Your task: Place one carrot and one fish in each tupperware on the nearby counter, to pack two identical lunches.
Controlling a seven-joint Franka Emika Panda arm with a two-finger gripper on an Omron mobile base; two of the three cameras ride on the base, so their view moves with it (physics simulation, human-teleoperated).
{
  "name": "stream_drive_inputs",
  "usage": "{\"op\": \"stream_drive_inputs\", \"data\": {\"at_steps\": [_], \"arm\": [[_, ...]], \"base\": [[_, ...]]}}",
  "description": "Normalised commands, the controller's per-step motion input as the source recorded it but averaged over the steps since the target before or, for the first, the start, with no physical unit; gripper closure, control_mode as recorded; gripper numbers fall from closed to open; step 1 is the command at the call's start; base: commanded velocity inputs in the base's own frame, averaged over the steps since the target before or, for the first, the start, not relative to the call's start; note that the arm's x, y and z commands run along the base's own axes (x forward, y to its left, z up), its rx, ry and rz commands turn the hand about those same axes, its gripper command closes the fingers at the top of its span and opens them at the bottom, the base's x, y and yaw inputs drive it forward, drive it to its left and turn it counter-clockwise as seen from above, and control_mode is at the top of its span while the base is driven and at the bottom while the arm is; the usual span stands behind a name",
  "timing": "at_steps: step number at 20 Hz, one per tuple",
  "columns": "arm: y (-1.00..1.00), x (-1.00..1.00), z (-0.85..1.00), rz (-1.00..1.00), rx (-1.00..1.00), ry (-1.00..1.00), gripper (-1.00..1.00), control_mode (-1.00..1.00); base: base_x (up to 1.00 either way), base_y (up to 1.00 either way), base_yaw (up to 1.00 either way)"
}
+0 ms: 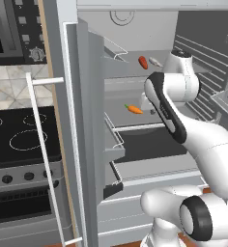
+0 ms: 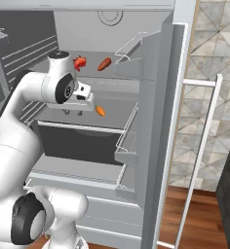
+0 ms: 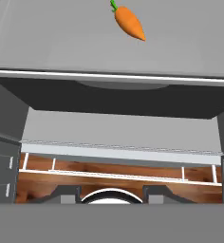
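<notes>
Orange carrot with a green top (image 3: 128, 21) lies on the middle fridge shelf (image 3: 47, 42), just ahead of the end effector (image 2: 73, 113); its tip points away from the leaves, aslant to the shelf edge; whether the jaws stand wide or narrow, I cannot tell.

2 base views flank open fridge (image 1: 135, 125); hand view close over shelf.

Matt grey fridge shelf (image 3: 61, 47), smooth orange carrot (image 3: 129, 22); glossy white arm (image 1: 212, 154), polished wood floor (image 2: 195, 214), black glass stovetop (image 1: 19, 130)
</notes>
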Motion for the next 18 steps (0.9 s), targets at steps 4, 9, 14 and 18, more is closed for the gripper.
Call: {"op": "stream_drive_inputs", "data": {"at_steps": [4,9,14,18], "arm": [[-0.01,-0.06,-0.02,0.00,0.00,-0.02,-1.00,-1.00],[0.02,-0.29,0.14,0.00,0.00,-0.24,-1.00,-1.00],[0.07,-0.34,0.32,0.00,0.00,-0.42,-1.00,-1.00],[0.24,-0.03,0.47,0.00,0.00,-0.39,-1.00,-1.00]], "base": [[0.00,0.00,0.00],[0.00,0.00,0.00],[0.00,0.00,0.00],[0.00,0.00,0.00]]}}
